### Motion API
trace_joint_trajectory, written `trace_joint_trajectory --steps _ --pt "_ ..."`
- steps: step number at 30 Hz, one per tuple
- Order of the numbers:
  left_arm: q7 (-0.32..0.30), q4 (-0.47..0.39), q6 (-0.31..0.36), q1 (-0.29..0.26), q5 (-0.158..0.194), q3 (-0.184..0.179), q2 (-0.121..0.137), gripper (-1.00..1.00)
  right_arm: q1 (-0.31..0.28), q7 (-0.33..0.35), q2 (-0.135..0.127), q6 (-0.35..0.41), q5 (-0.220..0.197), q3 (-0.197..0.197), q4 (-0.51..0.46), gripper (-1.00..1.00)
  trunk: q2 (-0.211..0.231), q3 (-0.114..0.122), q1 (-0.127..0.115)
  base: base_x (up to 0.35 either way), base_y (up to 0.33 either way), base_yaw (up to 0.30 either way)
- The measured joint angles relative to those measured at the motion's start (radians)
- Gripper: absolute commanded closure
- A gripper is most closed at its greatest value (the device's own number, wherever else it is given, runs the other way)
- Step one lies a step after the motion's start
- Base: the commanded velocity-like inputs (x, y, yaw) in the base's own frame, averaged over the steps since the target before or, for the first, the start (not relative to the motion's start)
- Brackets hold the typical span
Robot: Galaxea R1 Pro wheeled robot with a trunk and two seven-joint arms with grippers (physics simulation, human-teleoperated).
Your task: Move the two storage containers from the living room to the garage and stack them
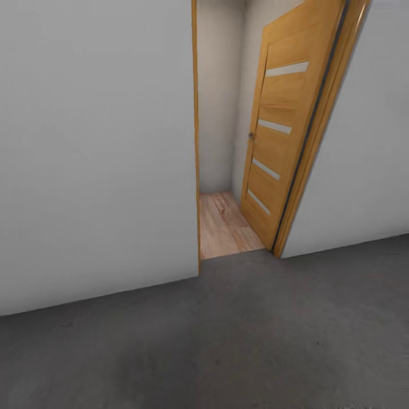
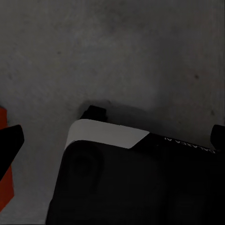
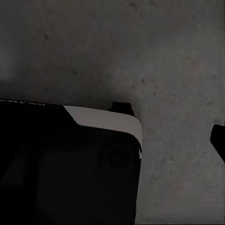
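A red-orange storage container [image 2: 3, 159] shows as a sliver at the left wrist view's edge, resting on the dark grey concrete floor [image 1: 255, 341]; its contents cannot be seen. Dark end-effector fingers [image 2: 10, 143] appear at both wrist views' margins [image 3: 218, 138]; whether either end effector is released or clenched cannot be told. Ahead, an orange-brown wooden door [image 1: 281, 130] stands ajar between white walls [image 1: 96, 147], revealing a light wood-plank floor [image 1: 224, 227].

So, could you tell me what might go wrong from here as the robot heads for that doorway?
1. The doorway looks narrow, and the wooden door stands angled into it, so the base could clip the door or its frame.
2. The floor changes from grey concrete to wood planks at the threshold, which may jolt the base.
3. An orange-red object sits near the base and could get nudged.
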Motion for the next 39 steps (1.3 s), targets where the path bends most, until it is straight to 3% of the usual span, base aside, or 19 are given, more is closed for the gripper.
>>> trace_joint_trajectory --steps 9,22,39 --pt "-0.071 0.001 0.019 0.036 -0.005 -0.001 0.007 -1.00 0.058 0.002 -0.004 -0.007 0.001 0.000 0.003 -1.00 0.000 0.000 0.000 0.004 0.002 -0.281" --pt "-0.076 -0.001 0.011 0.037 -0.004 -0.001 0.008 -1.00 0.062 0.002 -0.007 -0.007 0.001 0.000 0.002 -1.00 0.000 0.000 0.000 0.000 0.000 -0.275" --pt "-0.074 -0.001 0.014 0.037 0.000 -0.001 0.008 -1.00 0.062 0.003 -0.008 -0.006 0.001 0.000 0.002 -1.00 0.000 0.000 0.000 0.000 0.000 -0.115"
